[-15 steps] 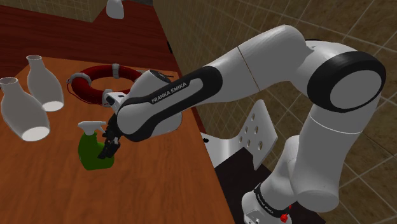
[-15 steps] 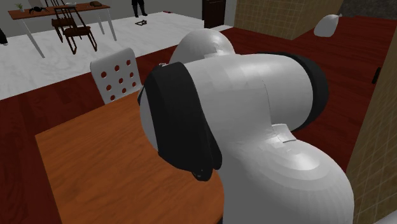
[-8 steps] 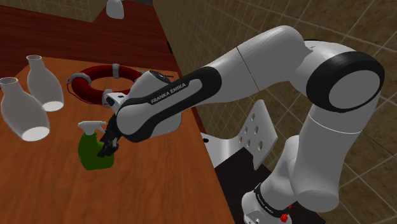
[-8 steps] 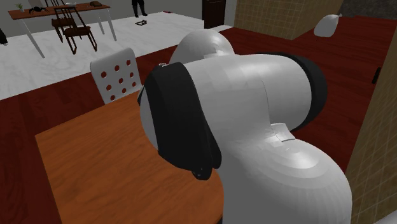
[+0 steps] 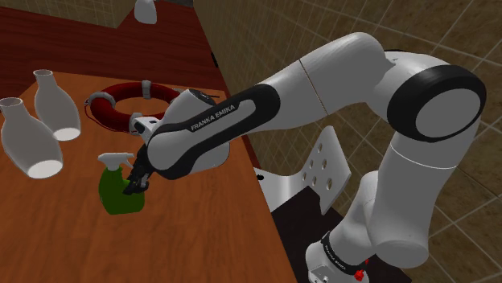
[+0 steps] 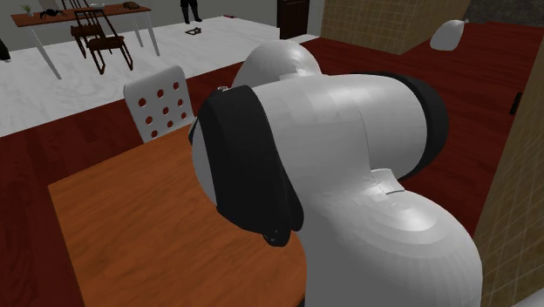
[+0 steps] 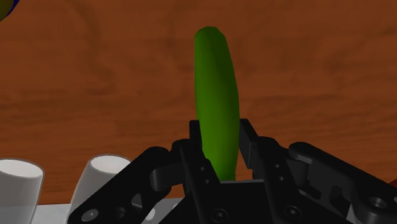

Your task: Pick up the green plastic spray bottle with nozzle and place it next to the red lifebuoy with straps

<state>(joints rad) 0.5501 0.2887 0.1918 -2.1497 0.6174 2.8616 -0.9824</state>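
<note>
Dark red floorboards [image 5: 48,40] surround a brown wood-grain desk [image 5: 193,241], and a tiled wall rises behind the white arm [image 5: 346,72]. At the shoulder view's lower left, a rounded green spray bottle [image 5: 111,199] with a pale nozzle stands upright on the desk. The black claw [image 5: 133,186] meets it on its right-hand side in that frame. In the wrist view the claw [image 7: 217,141] is drawn in narrow around the bottle [image 7: 215,83], with a finger [image 7: 191,149] pressed against each flank of the green body. Higher in the shoulder view, apart from the bottle, lies a red ring-shaped lifebuoy with grey straps [image 5: 129,100]. Two white vases [image 5: 55,104] stand towards the left edge.
</note>
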